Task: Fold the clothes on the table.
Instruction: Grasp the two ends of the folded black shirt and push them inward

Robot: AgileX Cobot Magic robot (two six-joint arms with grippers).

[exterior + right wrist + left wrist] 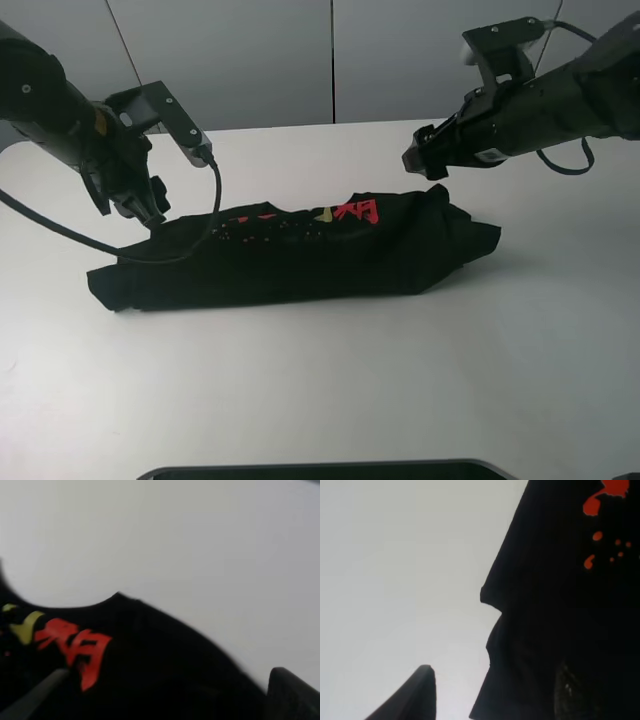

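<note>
Grey wall panels [250, 60] stand behind a wide white counter [320, 400], and on it, a little toward the far side of the middle, lies the black T-shirt [290, 255]. It is gathered into a long, low band that runs from side to side, with its upper layer doubled over toward the front. Red characters [350, 212], with a touch of yellow beside them, show along the far edge of the band; small red dots and specks are scattered to their left, and the rest of the cloth facing up is plain black. Its right end bunches into a loose, rumpled lump, and its left end lies flatter, ending in a blunt corner.

At the left end, the left hand [150, 210] hangs just over the far corner of the cloth. In the left wrist view its fingers [417, 695] stand apart, one over bare counter and the other over the black fabric [560, 605], with nothing pinched between them. A black cable [215, 200] from that arm droops across the cloth.

Above the right end, the right hand [425, 165] hovers clear of the fabric. In the right wrist view its fingers [292, 690] are spread wide, with the T-shirt [150, 680] and its red print below them and no cloth gripped.

A dark, rounded edge [320, 468] shows at the near rim of the counter.
</note>
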